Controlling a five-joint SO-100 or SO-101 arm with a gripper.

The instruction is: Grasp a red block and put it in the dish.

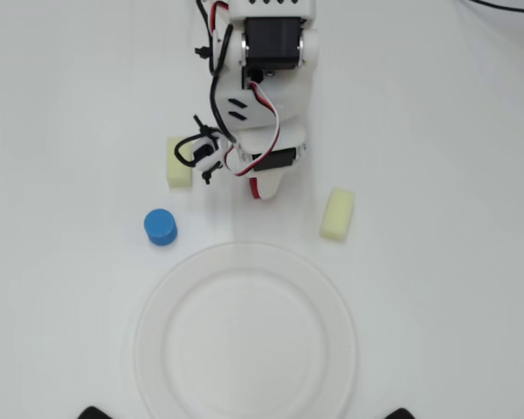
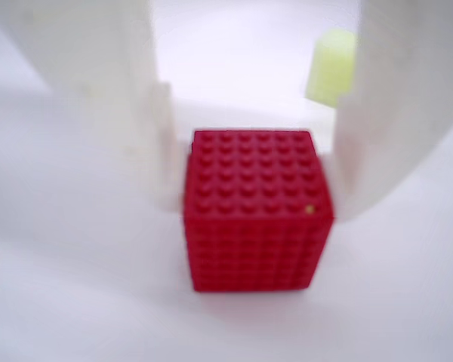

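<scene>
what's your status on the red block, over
Gripper down around the red block, a finger on each side, block on the table. Dish empty. Nothing in the way.

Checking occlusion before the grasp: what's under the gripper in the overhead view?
Only a red sliver shows below the arm. The wrist view shows the red block between the gripper's fingers; contact unclear.

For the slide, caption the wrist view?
Gripper fingers straddle the red block on the table, a pale yellow block behind.
</scene>
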